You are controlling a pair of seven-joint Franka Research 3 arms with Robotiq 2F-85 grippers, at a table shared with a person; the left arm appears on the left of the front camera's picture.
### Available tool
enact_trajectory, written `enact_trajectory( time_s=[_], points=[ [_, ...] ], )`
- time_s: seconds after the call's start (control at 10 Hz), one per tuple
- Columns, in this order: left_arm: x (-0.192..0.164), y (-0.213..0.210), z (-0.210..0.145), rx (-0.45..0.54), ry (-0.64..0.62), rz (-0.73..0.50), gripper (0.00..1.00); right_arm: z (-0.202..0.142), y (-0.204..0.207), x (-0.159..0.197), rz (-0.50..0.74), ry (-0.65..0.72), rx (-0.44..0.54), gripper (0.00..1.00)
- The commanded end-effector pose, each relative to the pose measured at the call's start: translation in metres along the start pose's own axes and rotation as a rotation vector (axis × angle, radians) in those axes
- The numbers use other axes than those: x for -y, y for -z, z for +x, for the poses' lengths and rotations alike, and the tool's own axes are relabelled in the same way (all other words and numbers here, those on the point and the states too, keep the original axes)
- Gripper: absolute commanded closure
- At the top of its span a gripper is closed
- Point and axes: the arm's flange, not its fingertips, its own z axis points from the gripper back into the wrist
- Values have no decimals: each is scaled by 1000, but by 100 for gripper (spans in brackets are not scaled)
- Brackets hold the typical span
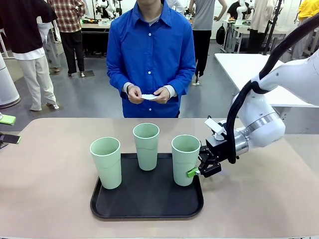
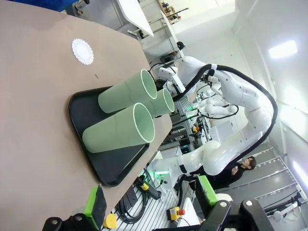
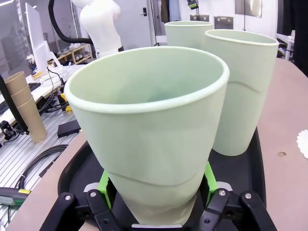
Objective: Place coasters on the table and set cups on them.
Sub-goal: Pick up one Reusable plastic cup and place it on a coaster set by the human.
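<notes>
Clamping a pale mint-green plastic tumbler (image 1: 185, 152) low down is the right gripper (image 1: 198, 172). The left gripper (image 2: 150, 202) gapes, its wrist camera catching a scalloped white doily (image 2: 83, 51).

The room is bright from a ceiling lamp (image 2: 283, 49), shadows on the worktop (image 1: 45, 199) are soft, and the wrist views bend at the edges.

Coaster (image 3: 304, 143) half off the edge; base of nearest cup (image 3: 149, 125) behind right hand (image 3: 156, 190)
</notes>
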Motion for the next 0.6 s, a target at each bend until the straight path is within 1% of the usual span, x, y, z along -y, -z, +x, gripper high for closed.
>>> enact_trajectory(
  time_s=[0.0,0.1,0.2,0.3,0.5],
  points=[
    [0,-1,0,8,6,-11,0,2,-4,0,11,-13,2,100],
    [0,-1,0,8,6,-11,0,11,-4,-8,-5,-5,1,100],
    [0,-1,0,8,6,-11,0,32,-4,-15,-43,18,7,100],
    [0,-1,0,8,6,-11,0,59,-8,-21,-116,71,17,100],
    [0,-1,0,8,6,-11,0,122,-13,-30,-160,45,-8,100]
  ],
)
